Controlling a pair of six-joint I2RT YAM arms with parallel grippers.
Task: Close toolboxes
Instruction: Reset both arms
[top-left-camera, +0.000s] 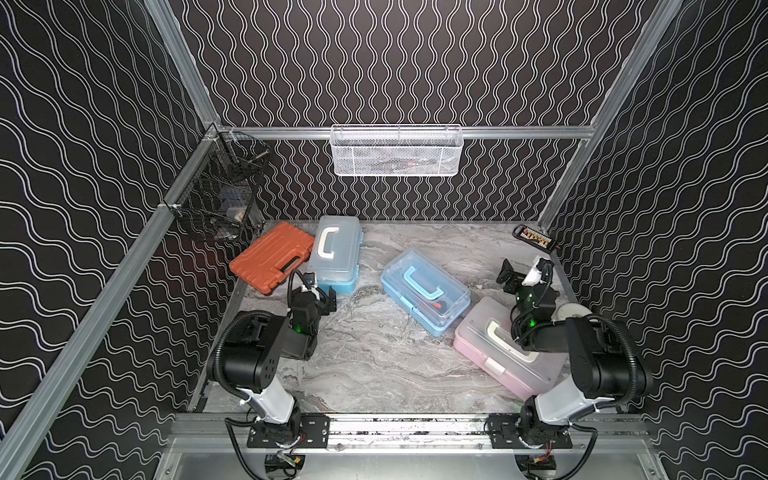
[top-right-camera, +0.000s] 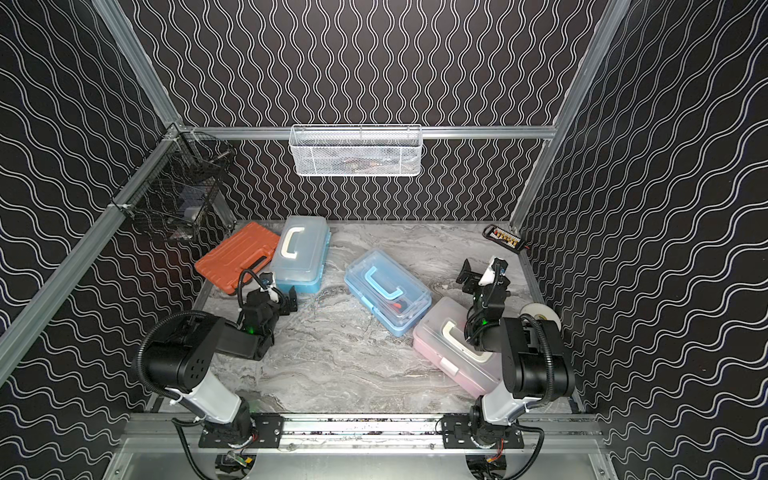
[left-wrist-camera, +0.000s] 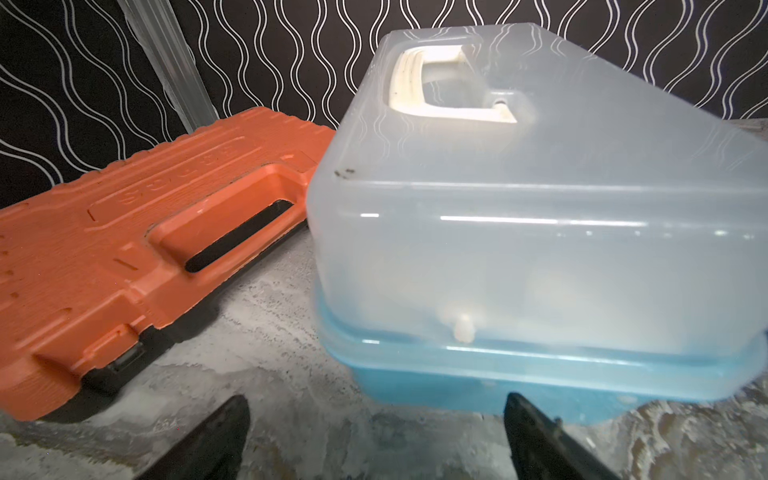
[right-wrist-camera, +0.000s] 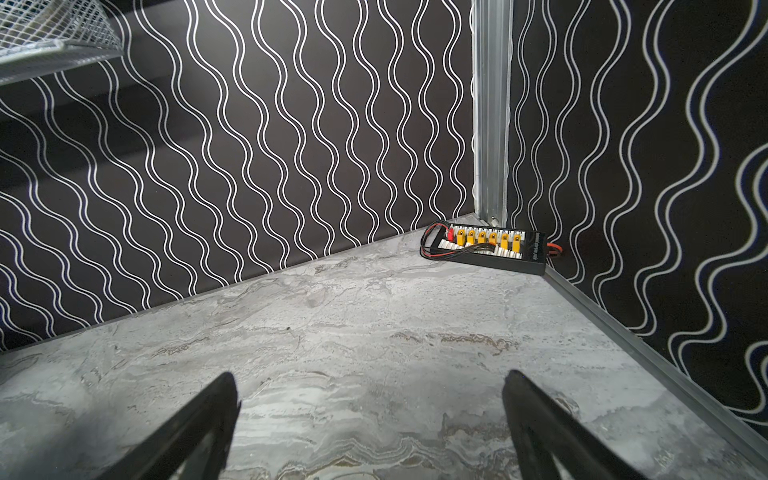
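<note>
From where I stand, both top views show the left arm folded low with its elbow bent. The left gripper (top-left-camera: 322, 291) is spread wide and empty, its tips just short of the near end of the white-handled blue toolbox (top-left-camera: 334, 253). The orange case (top-left-camera: 272, 257) lies just beside that box, to the outer side of the fingers. The right arm bends over the pink toolbox (top-left-camera: 494, 353), which sits behind and beneath its wrist. The right gripper (top-left-camera: 521, 274) is lifted off the marble tabletop (top-left-camera: 374, 365), also wide and empty. The blue-handled toolbox (top-left-camera: 424, 291) lies askew between the two grippers, with its near right corner up against the pink toolbox. All three lids lie down on their bases, though I cannot tell whether the latches are snapped. A roll of tape (top-right-camera: 540, 313) sits close by the right forearm. A white mesh basket (top-left-camera: 397, 151) and a black wire basket (top-left-camera: 220, 195) hang on the wavy-lined walls. In the left wrist view the fingers (left-wrist-camera: 232, 415) stand far apart. The toolbox's cloudy lid and blue base fill the space straight ahead, and a strip of bare marble separates it from the case. In the right wrist view the spread fingers (right-wrist-camera: 220, 399) face clear marble. It runs to the far corner, where a connector board (right-wrist-camera: 486, 247) lies against the aluminium post.
</note>
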